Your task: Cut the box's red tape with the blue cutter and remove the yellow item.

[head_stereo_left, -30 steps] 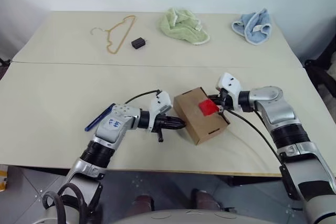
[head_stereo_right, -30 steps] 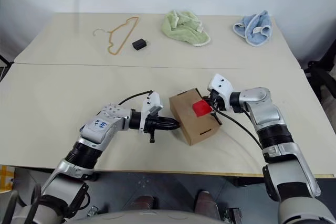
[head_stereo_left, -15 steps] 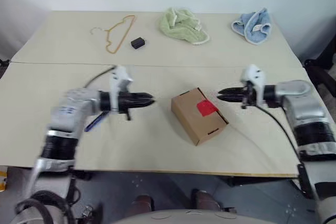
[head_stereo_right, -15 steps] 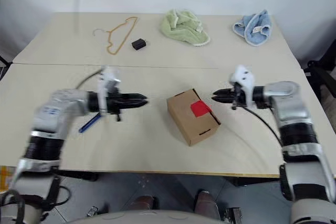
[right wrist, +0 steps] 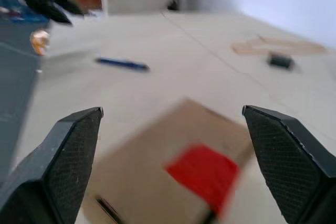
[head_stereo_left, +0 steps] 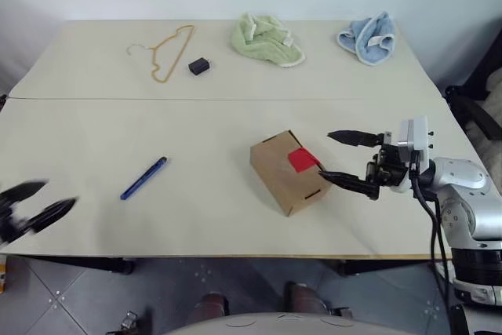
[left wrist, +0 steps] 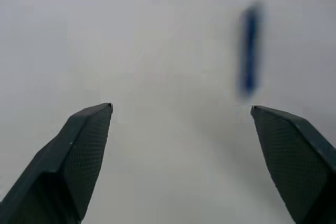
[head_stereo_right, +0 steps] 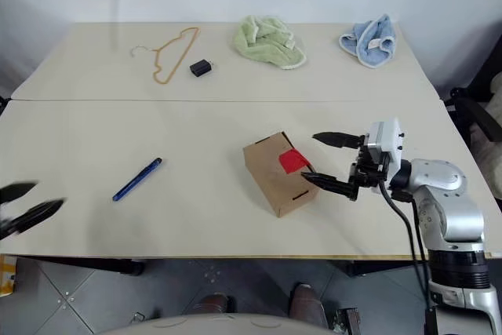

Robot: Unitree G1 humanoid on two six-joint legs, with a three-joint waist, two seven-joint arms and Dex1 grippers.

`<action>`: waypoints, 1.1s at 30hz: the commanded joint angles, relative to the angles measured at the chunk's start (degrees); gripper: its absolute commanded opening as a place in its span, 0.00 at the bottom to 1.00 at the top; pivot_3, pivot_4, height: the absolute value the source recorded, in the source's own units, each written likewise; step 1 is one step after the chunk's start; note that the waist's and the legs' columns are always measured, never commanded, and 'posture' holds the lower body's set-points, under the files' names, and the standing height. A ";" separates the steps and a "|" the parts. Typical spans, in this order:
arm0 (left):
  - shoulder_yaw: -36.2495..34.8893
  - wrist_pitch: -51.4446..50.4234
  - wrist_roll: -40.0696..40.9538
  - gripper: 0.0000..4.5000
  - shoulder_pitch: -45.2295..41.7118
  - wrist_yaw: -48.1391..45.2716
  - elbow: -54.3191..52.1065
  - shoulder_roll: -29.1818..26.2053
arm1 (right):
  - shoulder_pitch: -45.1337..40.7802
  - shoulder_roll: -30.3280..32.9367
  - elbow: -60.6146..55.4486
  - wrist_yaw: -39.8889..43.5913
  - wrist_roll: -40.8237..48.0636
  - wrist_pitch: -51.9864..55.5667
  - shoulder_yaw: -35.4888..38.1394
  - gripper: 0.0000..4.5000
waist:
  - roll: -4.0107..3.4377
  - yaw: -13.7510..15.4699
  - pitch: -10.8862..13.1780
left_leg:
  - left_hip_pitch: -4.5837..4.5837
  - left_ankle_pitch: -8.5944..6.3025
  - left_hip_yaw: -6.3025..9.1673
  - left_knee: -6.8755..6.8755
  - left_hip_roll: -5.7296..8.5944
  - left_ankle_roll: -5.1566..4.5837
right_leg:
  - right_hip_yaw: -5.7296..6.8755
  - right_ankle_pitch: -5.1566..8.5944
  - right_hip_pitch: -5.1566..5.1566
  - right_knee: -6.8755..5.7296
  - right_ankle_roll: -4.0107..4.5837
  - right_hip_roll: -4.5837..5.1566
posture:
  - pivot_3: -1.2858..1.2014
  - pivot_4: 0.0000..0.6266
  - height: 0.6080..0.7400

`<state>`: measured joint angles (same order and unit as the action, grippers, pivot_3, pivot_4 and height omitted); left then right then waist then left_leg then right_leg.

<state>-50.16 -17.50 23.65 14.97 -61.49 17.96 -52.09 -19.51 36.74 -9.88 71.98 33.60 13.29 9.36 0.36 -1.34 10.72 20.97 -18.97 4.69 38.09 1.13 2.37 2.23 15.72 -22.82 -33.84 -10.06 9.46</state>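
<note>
Your left gripper (head_stereo_left: 35,207) has swung off the small brown cardboard box (head_stereo_left: 286,172) to the table's far left edge, about 9 o'clock from the box, jaws now spread wide and empty. The slim dark-blue pen-shaped cutter (head_stereo_left: 143,178) lies loose on the beige table (head_stereo_left: 235,123) between that gripper and the box, untouched. The box sits centre, flaps shut, with the bright red square of tape (head_stereo_left: 303,160) uncut on top; the yellow item isn't visible, presumably inside. Your right gripper (head_stereo_left: 339,158) has backed off to the box's 3 o'clock side, jaws released, lower finger close to the box end. Both arms have let go of the box, so I'd say cutting hasn't started: fetching the cutter looks next.
</note>
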 commanded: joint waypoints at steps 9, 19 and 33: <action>-2.05 7.24 3.69 0.99 2.78 -4.46 0.90 -1.18 | 5.53 0.33 -4.79 2.69 0.69 -11.93 2.18 1.00 | 0.33 2.28 -0.20 | -0.03 -0.07 -0.01 0.03 -0.04 -0.02 | 0.02 0.00 0.02 0.03 0.08 0.00 | 0.52 0.24 1.00; 20.62 2.46 0.53 0.99 -13.34 5.22 -10.14 6.14 | 11.67 4.91 -8.57 0.00 2.73 -9.77 6.96 1.00 | 0.30 2.08 -0.18 | -0.09 -0.07 -0.17 0.00 -0.04 0.02 | 0.02 -0.02 0.02 -0.01 0.10 -0.03 | 0.52 0.24 1.00; 33.81 6.92 -8.92 0.79 -21.56 13.32 2.32 10.17 | 16.68 4.49 -13.23 -5.11 1.80 -9.66 5.84 1.00 | 0.02 2.10 -0.37 | -0.78 -0.08 -0.48 -0.03 -0.12 0.02 | -0.14 -0.03 0.41 0.00 0.09 -0.03 | 0.52 0.24 1.00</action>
<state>-18.31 -10.15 17.80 -7.18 -49.84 16.69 -42.43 -3.07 40.89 -20.98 67.59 35.12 3.93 14.27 0.38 0.76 10.35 20.17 -19.04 4.21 38.07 1.01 2.39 2.08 15.69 -22.42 -33.87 -9.96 9.43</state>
